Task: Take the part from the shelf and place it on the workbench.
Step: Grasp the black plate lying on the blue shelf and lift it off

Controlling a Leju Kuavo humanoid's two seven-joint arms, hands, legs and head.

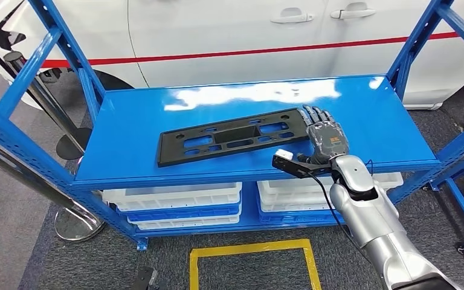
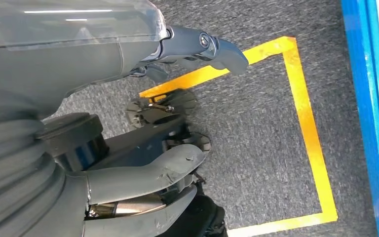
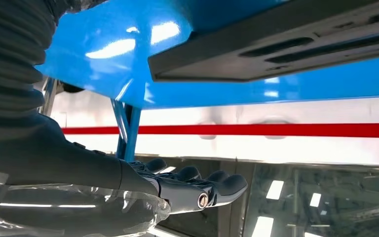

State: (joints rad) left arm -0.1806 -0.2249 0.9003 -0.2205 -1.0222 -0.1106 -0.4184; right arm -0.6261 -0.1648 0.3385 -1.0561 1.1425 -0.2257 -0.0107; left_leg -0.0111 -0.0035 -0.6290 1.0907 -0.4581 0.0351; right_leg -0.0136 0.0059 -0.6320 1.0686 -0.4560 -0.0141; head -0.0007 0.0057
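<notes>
Risk sits at the part [image 1: 235, 135]: the right hand [image 1: 325, 134], fingers wide and empty, could shove it across the shelf [image 1: 127, 121]. The left hand [image 2: 177, 163] holds nothing.

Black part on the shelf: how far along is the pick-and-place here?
Early stage. Done: the right hand has reached the blue shelf, fingers apart, at the right end of the black part. In hand: nothing; the part lies flat on the shelf, not gripped. The left hand hangs over carpet with yellow floor tape. Left: gripping, lifting and carrying to the workbench.
</notes>
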